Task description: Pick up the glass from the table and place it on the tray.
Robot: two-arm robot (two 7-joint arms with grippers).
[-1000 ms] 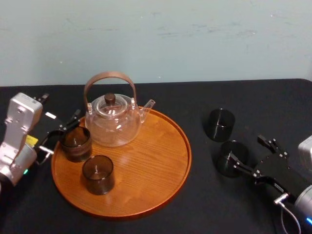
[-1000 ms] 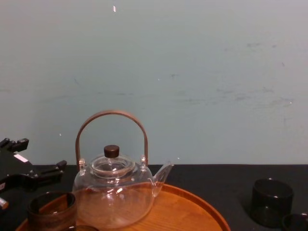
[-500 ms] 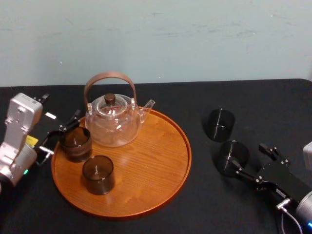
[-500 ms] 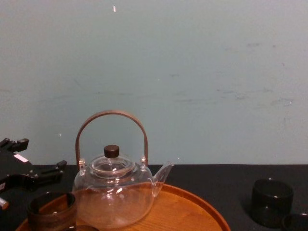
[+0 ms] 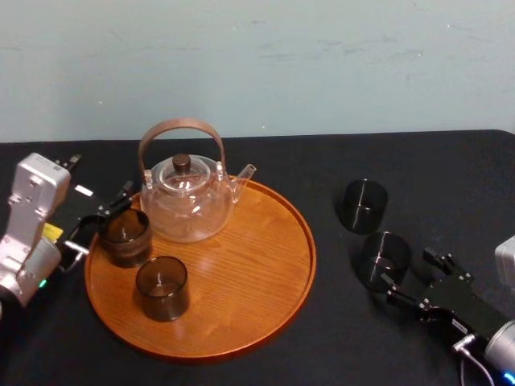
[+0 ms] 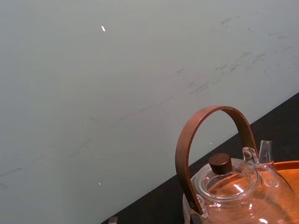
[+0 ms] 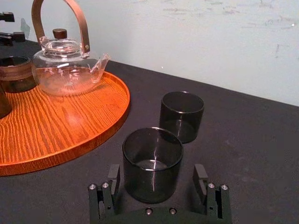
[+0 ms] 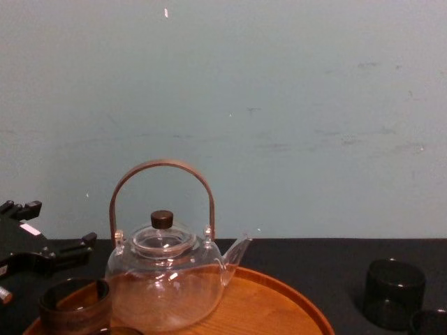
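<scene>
Since the earlier frame the right gripper (image 5: 409,269) has come down lower over the table; the near glass (image 5: 385,256) stands where it was. The gripper's fingers are spread wide. In the right wrist view the near glass stands between them, ungripped.

Status: a left glass (image 5: 125,236) and a front glass (image 5: 162,287) already stand on the tray (image 5: 249,265) with the teapot (image 5: 187,201). The near glass and a far glass (image 5: 362,205) remain on the table, apart from the tray. Grasp, lift, transfer and release are outstanding.

The left gripper (image 5: 100,221) sits spread open at the tray's left rim, beside the left glass.

Whether a finger touches the near glass cannot be made out. The chest view cuts that glass off at its lower edge.
</scene>
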